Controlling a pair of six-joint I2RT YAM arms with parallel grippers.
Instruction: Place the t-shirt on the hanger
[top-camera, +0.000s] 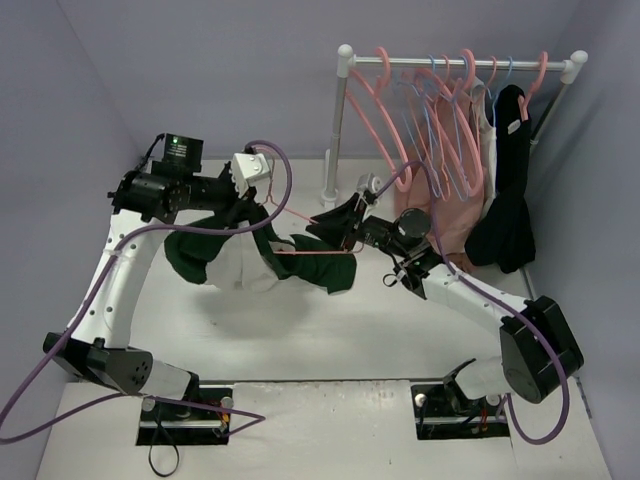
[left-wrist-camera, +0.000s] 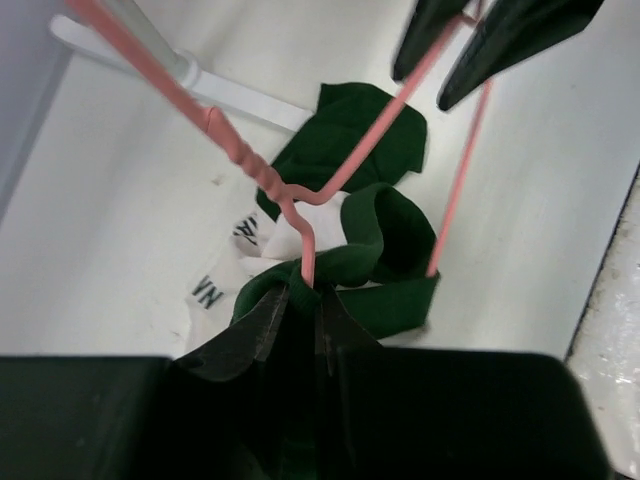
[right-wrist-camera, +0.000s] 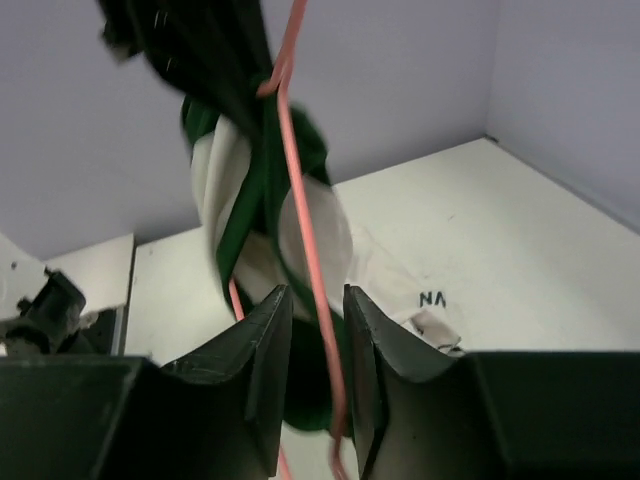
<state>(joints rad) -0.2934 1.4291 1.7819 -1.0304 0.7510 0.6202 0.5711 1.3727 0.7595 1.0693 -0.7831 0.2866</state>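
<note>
The t-shirt (top-camera: 235, 268), cream-white with dark green sleeves and neck trim, hangs bunched above the table between my two arms. The pink hanger (top-camera: 310, 254) runs through it. My left gripper (top-camera: 250, 205) is shut on the green neck trim (left-wrist-camera: 400, 290), with the hanger wire (left-wrist-camera: 370, 150) running down into its jaws (left-wrist-camera: 303, 295). My right gripper (top-camera: 335, 225) is on the hanger's right side. Its jaws (right-wrist-camera: 317, 295) stand a little apart, and the pink wire (right-wrist-camera: 300, 200) passes between them close to the right finger. Cream cloth (right-wrist-camera: 310, 225) hangs behind them.
A white clothes rack (top-camera: 340, 120) stands at the back right with several pink and light-blue hangers (top-camera: 440, 110), a salmon-pink garment (top-camera: 455, 215) and a black garment (top-camera: 510, 200). Its foot (left-wrist-camera: 240, 95) lies on the table near the shirt. Purple walls enclose the table.
</note>
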